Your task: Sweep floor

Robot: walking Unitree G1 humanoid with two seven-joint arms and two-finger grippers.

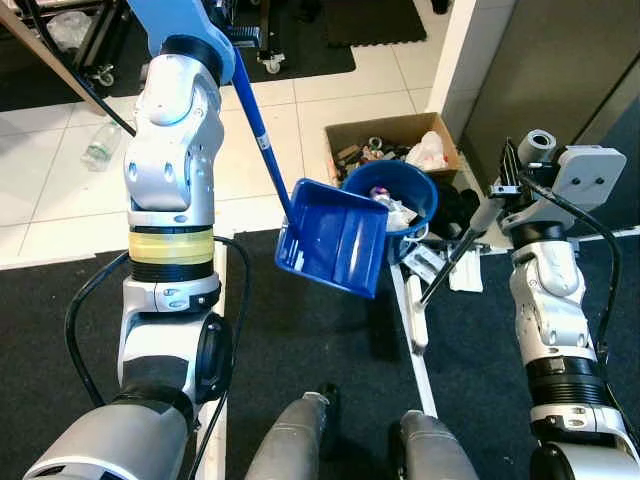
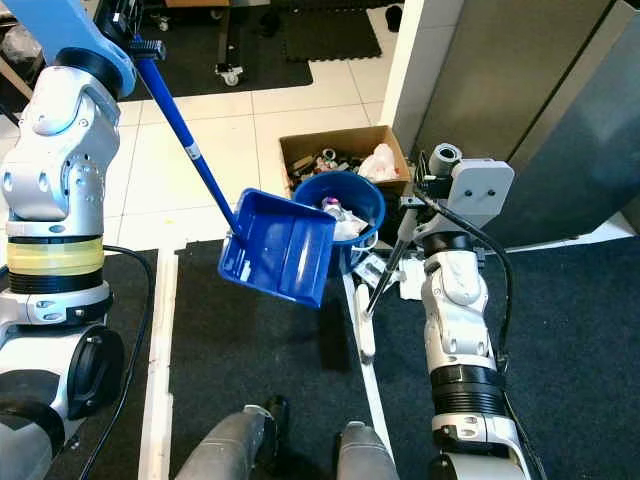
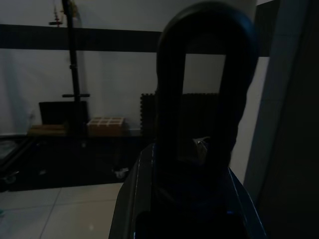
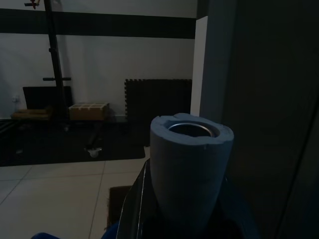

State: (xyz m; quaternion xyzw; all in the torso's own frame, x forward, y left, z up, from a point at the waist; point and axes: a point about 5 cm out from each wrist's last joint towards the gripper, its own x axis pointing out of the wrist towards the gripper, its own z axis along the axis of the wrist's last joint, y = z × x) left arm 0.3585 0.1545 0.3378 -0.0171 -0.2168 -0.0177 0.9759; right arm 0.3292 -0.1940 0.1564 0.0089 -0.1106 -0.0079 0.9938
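Two containers are noted at frame centre: a blue bucket (image 1: 405, 190) holding scraps, and behind it a cardboard box (image 1: 392, 133) of clutter against the wall corner. The blue dustpan (image 1: 335, 240) is tilted at the bucket rim, its handle clasped by the left gripper (image 2: 140, 48). The broom handle (image 2: 395, 255) is clasped by the right gripper (image 2: 425, 190). Open tile is seen at upper left.

Both silver arms raised, elbows bent — left gripper (image 2: 135, 45) up high, right gripper (image 2: 425, 180) at chest level
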